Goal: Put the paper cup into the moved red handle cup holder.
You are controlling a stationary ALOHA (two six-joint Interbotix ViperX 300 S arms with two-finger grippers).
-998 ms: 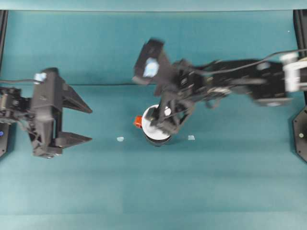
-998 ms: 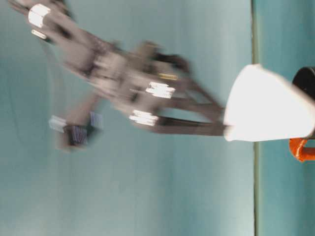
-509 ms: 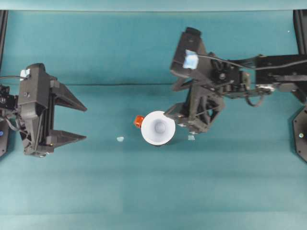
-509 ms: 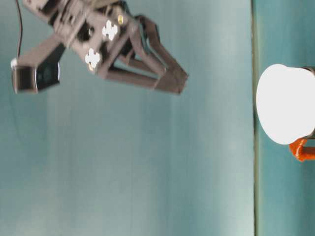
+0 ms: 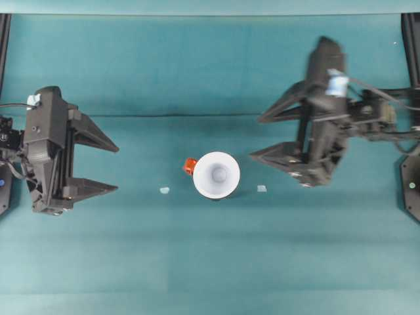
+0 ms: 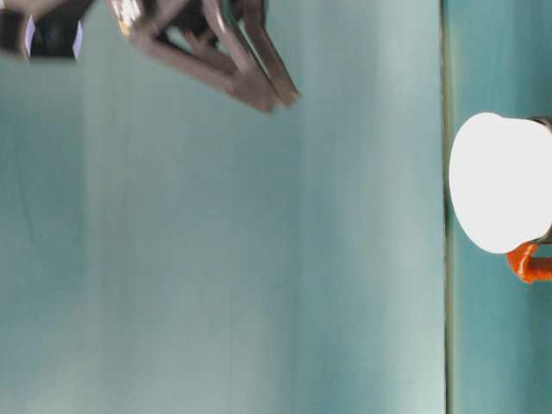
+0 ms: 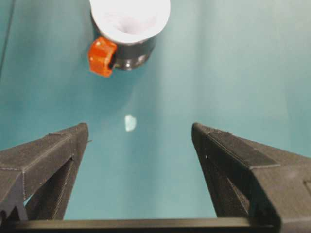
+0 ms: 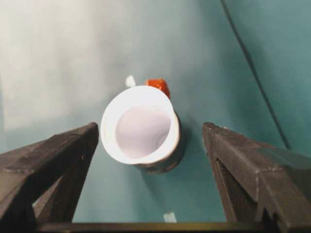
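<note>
Your right hand has let go and pulled back, fingers spread; the paper cup now sits inside the cup holder. Your left hand waits spread. Task looks done.

The paper cup hides most of the red handle cup holder.

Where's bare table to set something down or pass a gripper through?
Bare cloth spans the near side below both grippers, and the far side. Smaller gaps lie between the left gripper and the paper cup, and between it and the right gripper. The centre's taken: cup in red handle cup holder.
</note>
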